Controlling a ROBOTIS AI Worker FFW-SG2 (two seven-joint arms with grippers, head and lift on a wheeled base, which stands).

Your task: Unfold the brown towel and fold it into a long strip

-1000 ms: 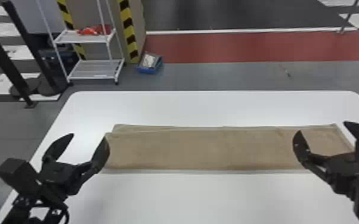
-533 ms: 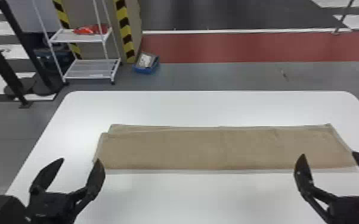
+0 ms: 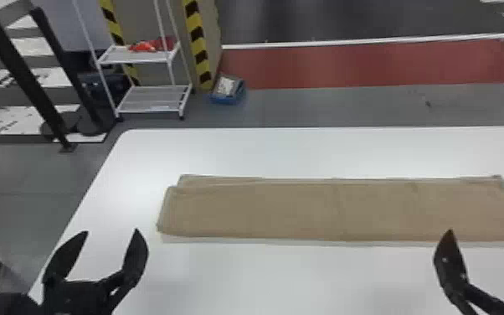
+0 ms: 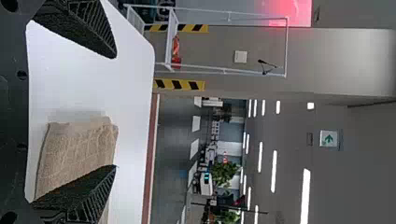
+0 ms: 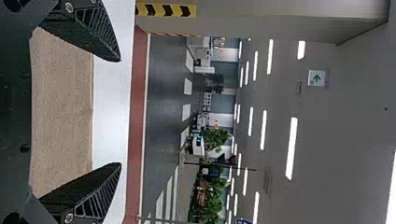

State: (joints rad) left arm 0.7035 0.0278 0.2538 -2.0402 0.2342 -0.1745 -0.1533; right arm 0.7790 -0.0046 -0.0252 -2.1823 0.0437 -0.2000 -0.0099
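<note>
Brown towel [image 3: 263,209] on the white table [image 3: 284,272], flat, folded to a long strip running left to right, just past my grippers. Nearest: my left gripper [image 3: 111,231], fingers spread, nothing held, off the towel's left end; my right gripper [image 3: 489,233], also spread and empty, at the near side of the towel's right part. Right wrist view has cloth showing in the gap between my fingers. Then the strip: near edge fairly straight, a few soft creases on top, another layer poking out along the far edge, left ends of the layers not lined up. Past that, bare tabletop, then grey floor. Back left, white shelf cart [image 3: 142,62] with a red item [image 3: 144,47] on its upper shelf; blue box [image 3: 226,100] on the floor right of it, red floor band [image 3: 326,65] running off to the right
</note>
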